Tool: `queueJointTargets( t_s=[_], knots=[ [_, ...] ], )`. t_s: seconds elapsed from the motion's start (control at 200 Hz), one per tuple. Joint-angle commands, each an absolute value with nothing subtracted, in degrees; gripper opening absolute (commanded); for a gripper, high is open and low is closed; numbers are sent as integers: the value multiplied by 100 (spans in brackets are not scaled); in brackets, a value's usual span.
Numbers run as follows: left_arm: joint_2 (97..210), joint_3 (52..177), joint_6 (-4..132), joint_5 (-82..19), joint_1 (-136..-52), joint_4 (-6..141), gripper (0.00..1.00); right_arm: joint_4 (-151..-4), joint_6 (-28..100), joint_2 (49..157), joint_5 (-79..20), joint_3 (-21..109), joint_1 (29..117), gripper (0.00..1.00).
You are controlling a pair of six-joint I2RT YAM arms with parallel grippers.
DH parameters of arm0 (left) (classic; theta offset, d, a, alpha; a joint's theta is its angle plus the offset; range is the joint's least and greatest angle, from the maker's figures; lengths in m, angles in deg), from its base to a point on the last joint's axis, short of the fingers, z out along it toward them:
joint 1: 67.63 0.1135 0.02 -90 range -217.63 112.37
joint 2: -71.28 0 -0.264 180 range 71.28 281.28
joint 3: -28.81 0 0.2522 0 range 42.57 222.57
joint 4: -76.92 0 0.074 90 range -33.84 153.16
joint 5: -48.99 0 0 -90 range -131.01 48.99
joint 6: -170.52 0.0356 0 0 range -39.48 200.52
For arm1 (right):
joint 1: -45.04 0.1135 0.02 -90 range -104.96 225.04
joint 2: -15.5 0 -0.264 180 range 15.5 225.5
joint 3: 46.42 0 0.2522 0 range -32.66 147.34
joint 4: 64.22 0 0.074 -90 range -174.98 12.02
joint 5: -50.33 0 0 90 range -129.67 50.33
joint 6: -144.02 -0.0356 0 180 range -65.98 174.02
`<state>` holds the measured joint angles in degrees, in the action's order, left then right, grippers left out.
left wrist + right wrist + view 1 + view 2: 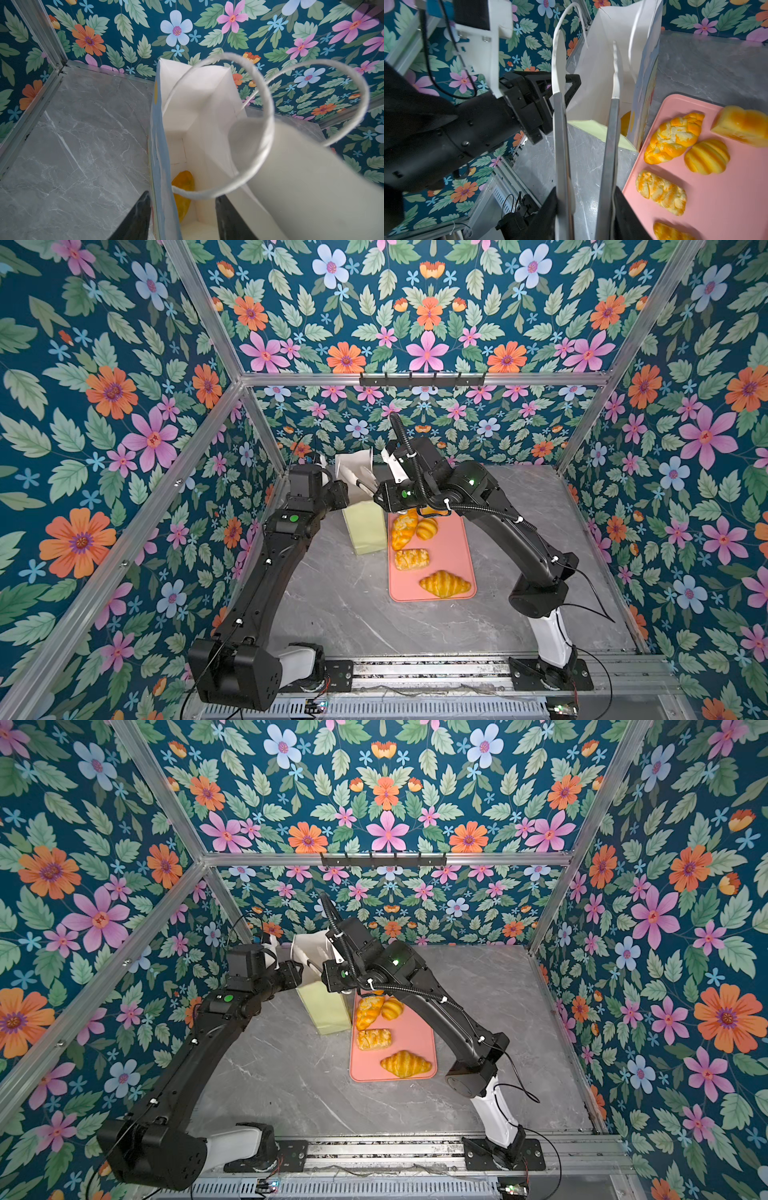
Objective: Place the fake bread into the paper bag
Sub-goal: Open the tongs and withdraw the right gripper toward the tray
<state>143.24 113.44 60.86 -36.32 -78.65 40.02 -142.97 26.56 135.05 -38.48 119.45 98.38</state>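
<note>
Overhead, in both top views: tall, narrow pale yellow-green paper bag [365, 531] upright toward the back of the grey marble tabletop [332, 605], just beside the left long edge of a flat pink rectangular tray [451, 556]. On that tray, golden-orange fake bread: curved croissant [444, 584] nearest the front, flaky rectangular pastry [411, 559] behind it, then long braided loaf [402, 531] next to ridged round roll [427, 528]. Left gripper [347, 494] at the bag's left rim; right gripper [379, 494] across from the right, above the tray's far end, up at the bag's mouth. Next, from the left wrist: left gripper [182, 195] parted, one black finger outside the bag's side wall and one inside, well apart and astride the paper; white interior open below, thin white cord handles [199, 196] looping across, and one yellow-orange piece of bread [184, 182] down near the bottom, kind impossible to tell. Lastly, from the right wrist: right gripper [585, 197] clenched around steel tongs with white tips [560, 135], tong arms spread and empty, tips at the bag's open mouth; square loaf [741, 124] on the tray beyond the braided loaf and round roll; yellow-orange piece [625, 121] glimpsed inside the bag.
</note>
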Motion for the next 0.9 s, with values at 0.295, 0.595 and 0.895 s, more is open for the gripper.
queueJointTargets(
  t_s=[0.295,0.595,0.895],
  knots=[
    [14166,11315,5978,-3767,-7861,3956,52,-14842,3184,12590,-4203,11558,9917,38],
    [14033,11263,6084,-3290,-7861,4069,52,-14734,3726,11113,-4654,9844,9917,37],
    [13904,11254,6101,-3248,-7861,4109,52,-14470,4085,9453,-5141,7904,9768,36]
  ],
)
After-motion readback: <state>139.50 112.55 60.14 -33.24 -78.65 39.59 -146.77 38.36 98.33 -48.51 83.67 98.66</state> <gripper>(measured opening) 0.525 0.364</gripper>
